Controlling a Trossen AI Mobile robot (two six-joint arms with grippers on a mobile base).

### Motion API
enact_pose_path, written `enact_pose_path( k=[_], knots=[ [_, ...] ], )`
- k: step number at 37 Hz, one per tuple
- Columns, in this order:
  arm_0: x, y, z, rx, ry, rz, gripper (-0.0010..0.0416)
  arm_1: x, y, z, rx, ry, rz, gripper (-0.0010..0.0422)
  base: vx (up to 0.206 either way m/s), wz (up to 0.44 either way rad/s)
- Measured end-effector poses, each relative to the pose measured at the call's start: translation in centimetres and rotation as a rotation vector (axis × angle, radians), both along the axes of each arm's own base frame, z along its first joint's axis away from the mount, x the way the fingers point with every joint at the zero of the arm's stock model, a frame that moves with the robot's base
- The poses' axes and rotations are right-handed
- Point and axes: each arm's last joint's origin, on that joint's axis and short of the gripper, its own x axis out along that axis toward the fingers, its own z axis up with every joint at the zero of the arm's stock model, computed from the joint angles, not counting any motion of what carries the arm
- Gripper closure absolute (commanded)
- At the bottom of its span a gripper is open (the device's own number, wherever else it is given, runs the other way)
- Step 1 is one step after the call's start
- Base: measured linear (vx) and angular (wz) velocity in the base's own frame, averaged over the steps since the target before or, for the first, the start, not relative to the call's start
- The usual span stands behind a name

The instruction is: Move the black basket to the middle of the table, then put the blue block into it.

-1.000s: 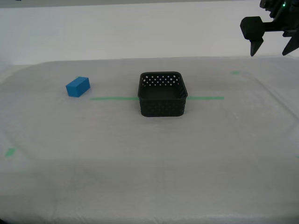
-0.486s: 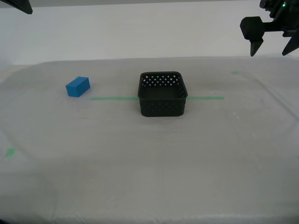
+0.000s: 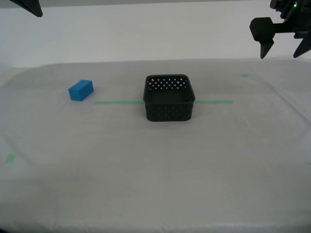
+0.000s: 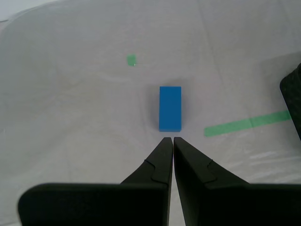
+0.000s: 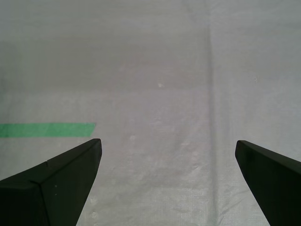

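Note:
The black basket [image 3: 168, 98] stands upright and empty at the middle of the table [image 3: 155, 170], on the green tape line [image 3: 116, 102]. The blue block [image 3: 80, 90] lies on the table towards the exterior view's left. In the second wrist view the block [image 4: 170, 108] lies just beyond my second gripper [image 4: 170, 139], which is shut and empty above the table. Only its tip [image 3: 34, 8] shows at the exterior view's top left. My first gripper [image 3: 283, 51] hangs open and empty high at the exterior view's upper right; it also shows in the first wrist view [image 5: 168, 141].
Small green tape marks lie at the exterior view's front left [image 3: 10, 158] and back right [image 3: 245, 75]. One end of the tape line [image 5: 47, 130] shows below my first gripper. An edge of the basket [image 4: 292, 96] shows in the second wrist view.
The dark tip of my second gripper has come further into the exterior view's top left. The basket, block and first gripper have not moved.

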Motion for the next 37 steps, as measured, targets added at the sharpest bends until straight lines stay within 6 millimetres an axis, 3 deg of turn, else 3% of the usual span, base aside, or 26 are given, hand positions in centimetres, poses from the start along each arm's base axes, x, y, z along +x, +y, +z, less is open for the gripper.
enact_pose_path(
  k=[10,19,37],
  knots=[
    [0.0,0.0,0.0,0.000,-0.003,0.000,0.0007,1.6,0.0,-0.4,0.005,0.027,-0.008,0.0412,0.000,0.000],
    [0.0,0.0,0.0,0.000,-0.004,0.000,0.0007,1.7,-0.1,-0.4,0.006,0.020,-0.010,0.0405,0.000,0.000],
    [0.1,0.0,0.0,0.001,-0.006,0.000,0.0007,1.7,-0.1,-0.5,0.010,0.023,-0.018,0.0208,0.000,0.000]
  ],
)
